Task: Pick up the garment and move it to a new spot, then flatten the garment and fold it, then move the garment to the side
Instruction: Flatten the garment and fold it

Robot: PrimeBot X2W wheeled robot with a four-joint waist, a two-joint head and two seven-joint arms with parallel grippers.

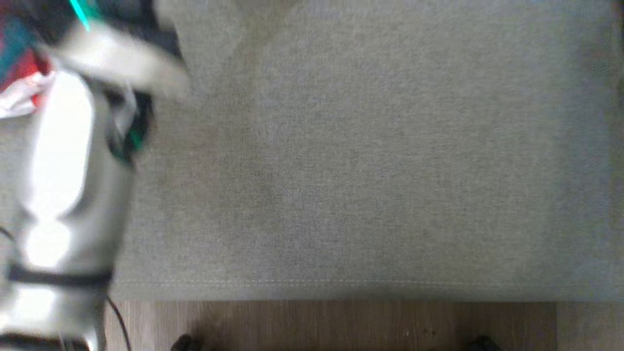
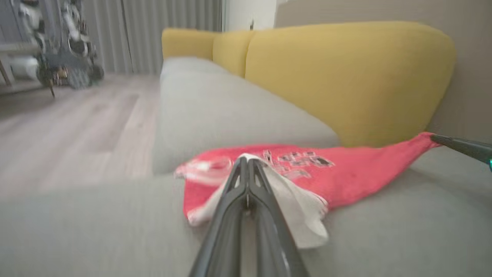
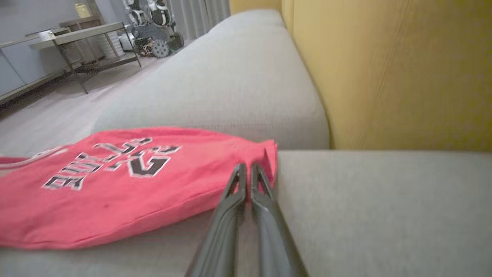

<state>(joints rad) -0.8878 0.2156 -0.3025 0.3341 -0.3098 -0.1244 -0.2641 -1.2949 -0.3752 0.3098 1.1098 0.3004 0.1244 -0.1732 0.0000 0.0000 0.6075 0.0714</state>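
Showing, at the left edge of the head view, a pale forearm [image 1: 63,161], blurred, rising from the bottom corner and bending toward the top left. Showing also a scrap of the red and white garment [image 1: 22,90] at the far left edge beside that forearm, on the grey seat cushion [image 1: 365,161], with wood floor [image 1: 341,324] along the bottom.

Seen from the left wrist, left to right:
- Far off on the floor, another robot [image 2: 65,46].
- Lower and nearer, the garment spread on the seat cushion.
- Clamped fully closed on a white-trimmed fold at the near end of the garment, the left gripper [image 2: 247,159], fingers pressed together along their length and pointing level across the seat.
- Drawn to a taut point at the right of that view, the far corner of the cloth, pinched in the dark tip of the right gripper [image 2: 442,140], entering from the right edge just above the seat and in front of the yellow back cushion [image 2: 346,77].

Seen from the right wrist, left to right:
- In the background, a low table [image 3: 77,32].
- On the seat, the garment lying flat, black and white lettering facing up.
- Closed down on the hem corner, the right gripper, with only a thin slit between the fingers.
- Held low, nearly level with the seat, close beside the back cushion.
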